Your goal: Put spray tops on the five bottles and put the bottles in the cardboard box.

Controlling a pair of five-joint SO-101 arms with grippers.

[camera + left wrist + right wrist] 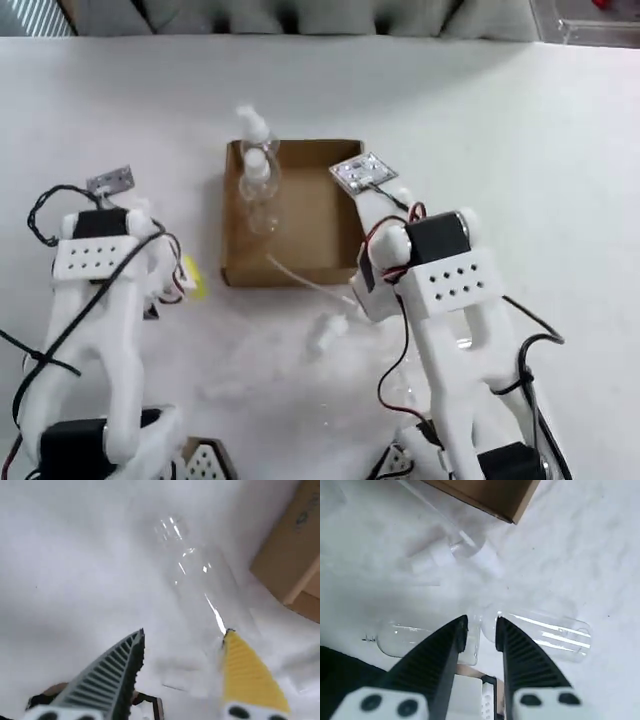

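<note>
My left end effector (184, 635) straddles a clear bottle (200, 580), apart for the pickup; right end effector (481, 622) slightly apart, empty.

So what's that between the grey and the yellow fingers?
A clear bottle lying on the white table, its near end between the open fingers; the left wrist view shows it.

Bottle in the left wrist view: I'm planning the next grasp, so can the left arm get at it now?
Probably yes. The bottle lies right ahead of the open left gripper with nothing between them; the box stands clear to one side.
</note>
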